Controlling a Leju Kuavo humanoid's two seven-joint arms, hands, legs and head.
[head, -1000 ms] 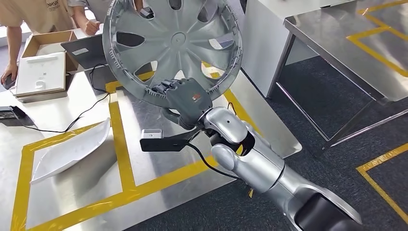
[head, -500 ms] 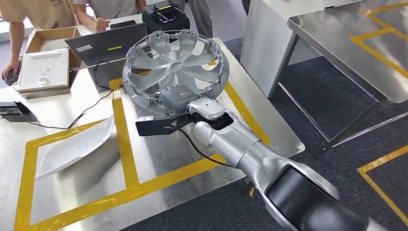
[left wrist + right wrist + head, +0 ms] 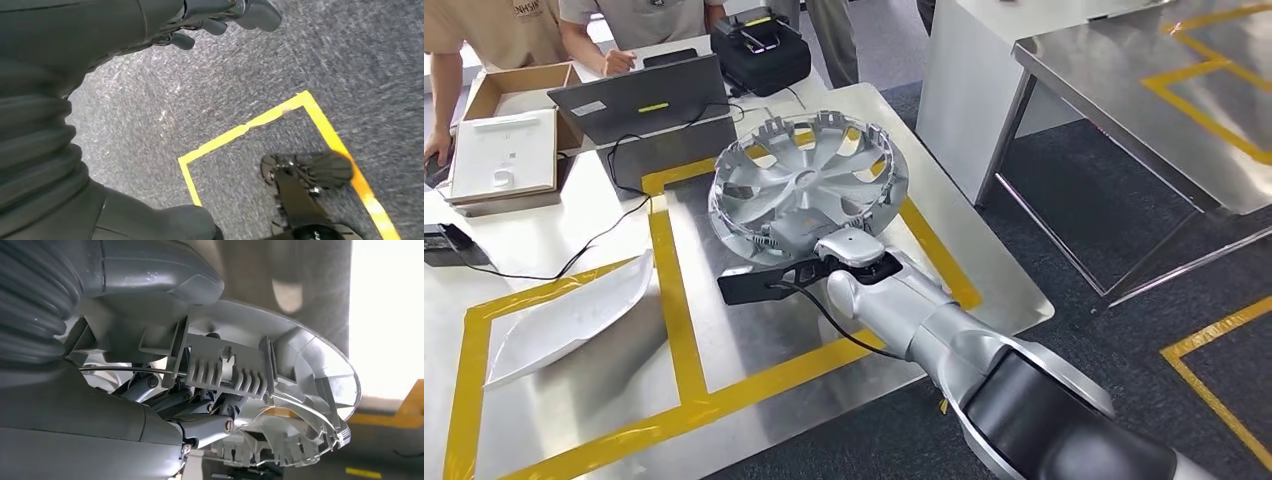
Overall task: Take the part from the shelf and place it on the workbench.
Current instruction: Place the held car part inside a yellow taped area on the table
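The part is a silver wheel cover [image 3: 809,180], lying tilted with its inner side up over the yellow-taped square on the steel workbench [image 3: 574,420]. My right hand [image 3: 796,236] grips its near rim, mostly hidden behind the wrist. In the right wrist view the thumb [image 3: 150,270] lies over the ribbed rim [image 3: 235,370] and the darker fingers [image 3: 200,412] curl beneath it. I cannot tell whether the cover touches the bench. My left hand [image 3: 220,17] hangs over grey carpet, holding nothing, fingers loosely apart.
A white curved panel [image 3: 574,315] lies in the left taped square. At the far side stand a laptop [image 3: 639,100], a black case [image 3: 759,45] and a cardboard box [image 3: 509,140], with people [image 3: 484,30] behind them. A second steel table [image 3: 1184,90] stands to the right.
My right arm has reached forward and lowered the wheel cover, tipping it from nearly upright in front of the camera to almost flat over the bench.
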